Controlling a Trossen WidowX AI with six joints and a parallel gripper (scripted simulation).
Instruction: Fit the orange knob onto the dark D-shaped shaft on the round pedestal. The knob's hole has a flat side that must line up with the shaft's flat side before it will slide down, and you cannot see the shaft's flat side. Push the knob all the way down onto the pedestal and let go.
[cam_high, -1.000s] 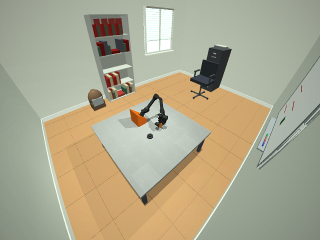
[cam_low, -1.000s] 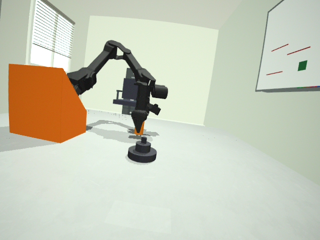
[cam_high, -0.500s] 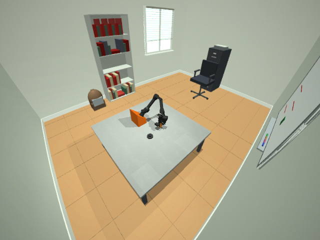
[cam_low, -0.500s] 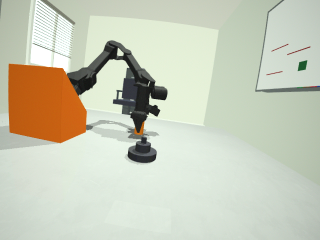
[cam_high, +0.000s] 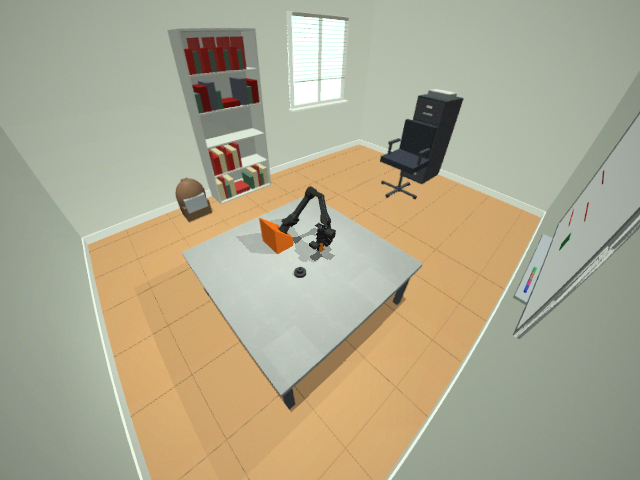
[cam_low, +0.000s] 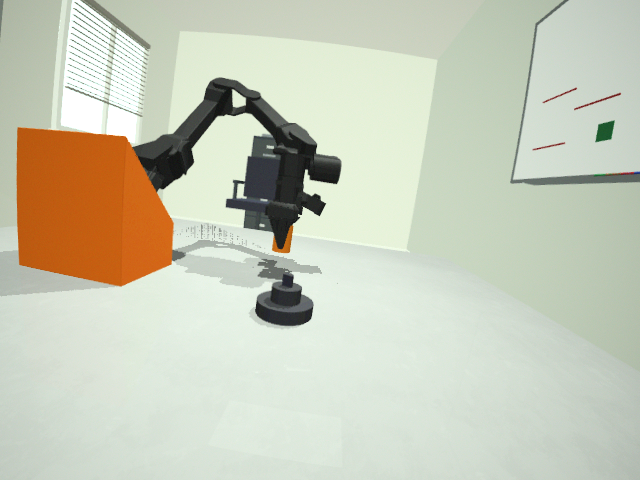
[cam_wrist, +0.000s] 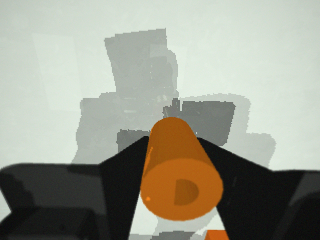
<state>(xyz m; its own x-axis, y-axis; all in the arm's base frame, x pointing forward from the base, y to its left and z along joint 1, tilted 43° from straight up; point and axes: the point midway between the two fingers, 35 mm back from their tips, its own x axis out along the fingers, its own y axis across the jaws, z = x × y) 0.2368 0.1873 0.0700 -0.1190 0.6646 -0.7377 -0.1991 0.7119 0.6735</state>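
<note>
The orange knob (cam_high: 321, 248) (cam_low: 285, 245) (cam_wrist: 182, 172) is an upright cylinder held a little above the table. Its near end in the wrist view shows a D-shaped recess with the flat side to the left. My gripper (cam_high: 318, 246) (cam_low: 281, 245) (cam_wrist: 171, 141) is shut on the knob, one finger on each side. The dark round pedestal (cam_high: 296, 274) (cam_low: 284, 314) stands on the table, apart from the knob and nearer the exterior camera. Its short dark shaft (cam_low: 287, 280) points up; I cannot tell its flat side. The pedestal is not in the wrist view.
A large orange block (cam_high: 275, 238) (cam_low: 72, 206) with a sloped side stands beside the arm's base; an orange corner shows at the bottom of the wrist view. The grey table (cam_high: 310, 320) has edges around the work. A chair, cabinet and bookshelf stand beyond it.
</note>
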